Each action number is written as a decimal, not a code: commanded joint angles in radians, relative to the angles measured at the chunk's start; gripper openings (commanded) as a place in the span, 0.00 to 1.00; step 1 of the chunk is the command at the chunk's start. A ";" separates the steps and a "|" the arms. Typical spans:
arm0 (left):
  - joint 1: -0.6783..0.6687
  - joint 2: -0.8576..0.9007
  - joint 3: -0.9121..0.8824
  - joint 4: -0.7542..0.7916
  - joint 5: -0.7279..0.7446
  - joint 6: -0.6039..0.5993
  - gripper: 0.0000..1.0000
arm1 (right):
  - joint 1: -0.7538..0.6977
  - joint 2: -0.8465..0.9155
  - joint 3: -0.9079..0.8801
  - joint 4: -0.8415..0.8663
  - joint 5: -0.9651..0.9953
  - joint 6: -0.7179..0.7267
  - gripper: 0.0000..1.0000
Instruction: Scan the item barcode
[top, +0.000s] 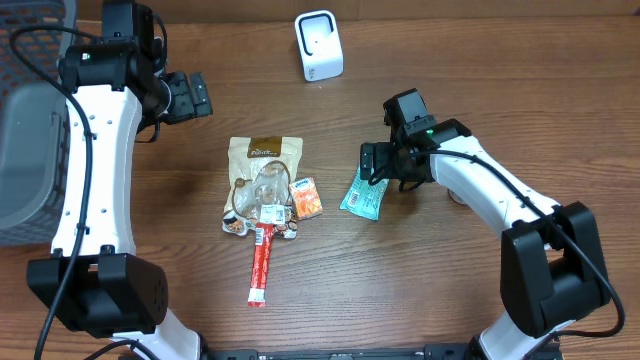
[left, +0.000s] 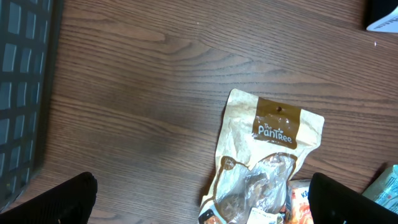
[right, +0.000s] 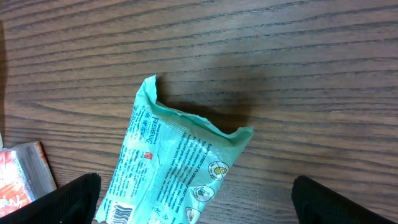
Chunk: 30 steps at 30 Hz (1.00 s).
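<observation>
In the middle of the tabletop (top: 180, 200) lies a beige pouch (top: 264, 185), flat. Its brown label reads "The PanTree" in white letters, and its lower part is a clear window. All places here are given from this pouch.

Just right of the pouch, touching its lower edge, is a small orange packet (top: 306, 197). Its writing is too small to read. Below the pouch a red stick pack (top: 262, 263) lies lengthwise, and its top end is on top of the bottom of the pouch.

Further right, past the orange packet, the teal packet (top: 364, 197) lies flat and a little tilted. In the right wrist view its printed side faces up. A dark blue word along the edge looks like "PRESIDENT", and there are lines of fine print and round yellow-green icons. A black barcode (right: 121, 214) shows at the bottom edge of this view.

The right claw (top: 372, 165) is over the upper end of the teal packet. It is released: its dark fingers (right: 68, 199) stand wide on both sides of the packet and do not touch it.

Above the pouch and to the right stands the white scanner (top: 318, 45), upright and well apart from the packets.

The left claw (top: 190, 95) is above the pouch and to the left. It is also released and holds nothing. Far left of the pouch is a grey basket (top: 30, 130).
</observation>
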<state>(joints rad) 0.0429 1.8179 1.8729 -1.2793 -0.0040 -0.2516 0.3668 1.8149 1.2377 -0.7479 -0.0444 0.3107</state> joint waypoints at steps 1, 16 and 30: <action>-0.004 0.000 0.016 0.000 0.001 0.009 1.00 | -0.002 -0.018 -0.002 0.006 0.010 -0.002 1.00; -0.004 0.000 0.016 0.001 0.001 0.009 1.00 | -0.002 -0.018 -0.002 0.006 0.010 -0.001 1.00; -0.004 0.000 0.016 0.000 0.001 0.009 1.00 | -0.002 -0.018 -0.002 0.093 -0.008 -0.001 1.00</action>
<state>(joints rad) 0.0429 1.8179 1.8729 -1.2793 -0.0040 -0.2516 0.3672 1.8153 1.2377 -0.6819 -0.0456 0.3107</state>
